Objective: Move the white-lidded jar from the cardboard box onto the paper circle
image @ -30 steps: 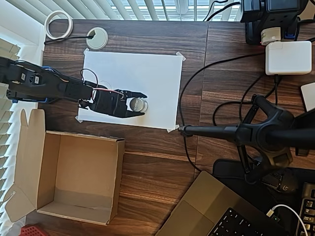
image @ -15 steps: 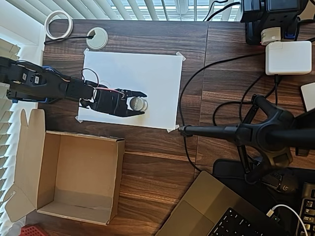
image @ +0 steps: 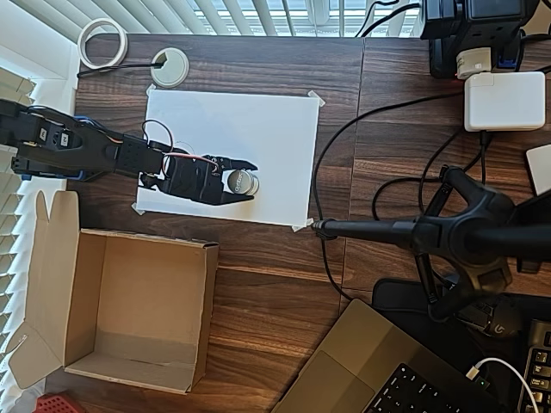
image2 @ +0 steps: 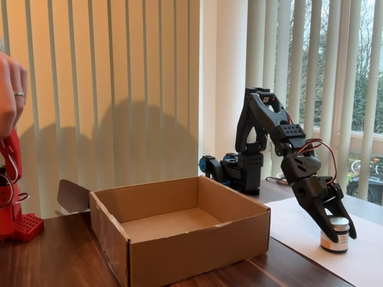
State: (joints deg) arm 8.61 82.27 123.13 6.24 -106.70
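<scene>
The white-lidded jar (image: pixel 240 181) stands upright on the white paper sheet (image: pixel 241 129), near its lower edge in the overhead view. In the fixed view the jar (image2: pixel 334 238) rests on the sheet (image2: pixel 299 230) to the right of the cardboard box. My black gripper (image: pixel 248 182) reaches in from the left, its two fingers on either side of the jar's top, closed on it. From the side, the gripper (image2: pixel 335 226) points down over the lid. The cardboard box (image: pixel 146 241) (image2: pixel 197 245) is open with nothing inside. The paper circle is hidden or too faint to make out.
A white desk grommet (image: pixel 170 66) and a white ring (image: pixel 102 43) lie beyond the sheet's top left. A black camera stand (image: pixel 448 232) with cables reaches toward the sheet's lower right corner. A white power adapter (image: pixel 504 101) and a laptop (image: pixel 379 370) sit on the right.
Nothing has visibly moved.
</scene>
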